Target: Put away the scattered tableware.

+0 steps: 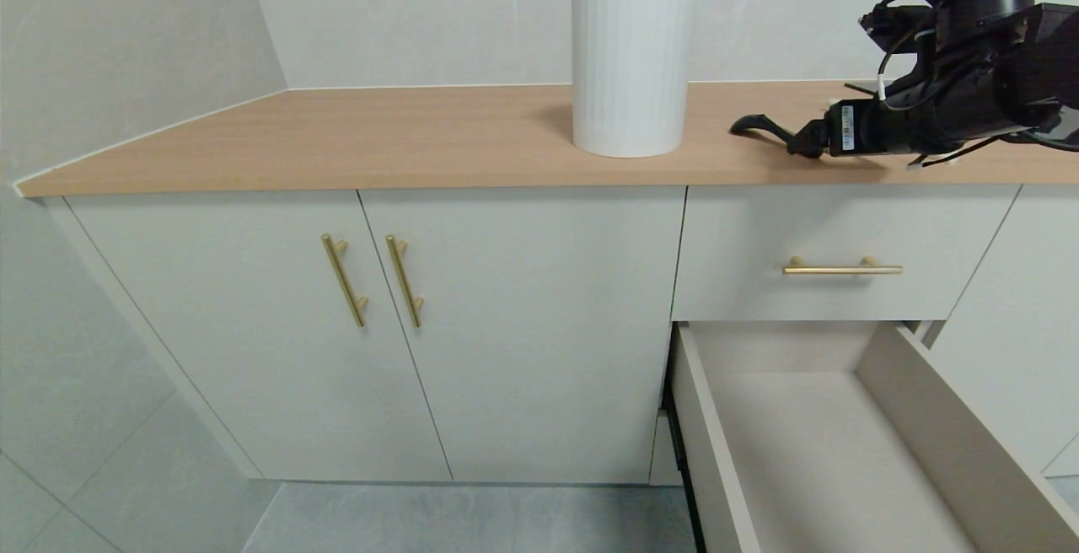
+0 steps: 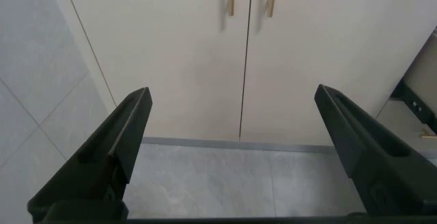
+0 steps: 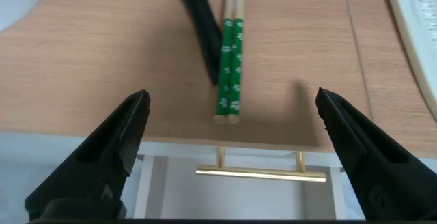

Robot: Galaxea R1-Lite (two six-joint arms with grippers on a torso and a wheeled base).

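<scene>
A pair of chopsticks (image 3: 230, 67) with green patterned ends lies on the wooden counter (image 1: 379, 136), ends close to the front edge. A black spoon (image 1: 759, 126) lies beside them, its handle (image 3: 201, 33) touching their side. My right gripper (image 3: 231, 98) hovers open above the counter, its fingers spread either side of the chopsticks and nothing held. In the head view the right arm (image 1: 944, 106) covers the chopsticks. My left gripper (image 2: 231, 91) stands open and empty low down, facing the cabinet doors near the floor.
A tall white ribbed container (image 1: 630, 60) stands on the counter left of the spoon. Below the right arm is a shut drawer with a gold handle (image 1: 841, 268), and under it a pulled-out drawer (image 1: 716, 452). A white object (image 3: 416, 19) lies beside the chopsticks.
</scene>
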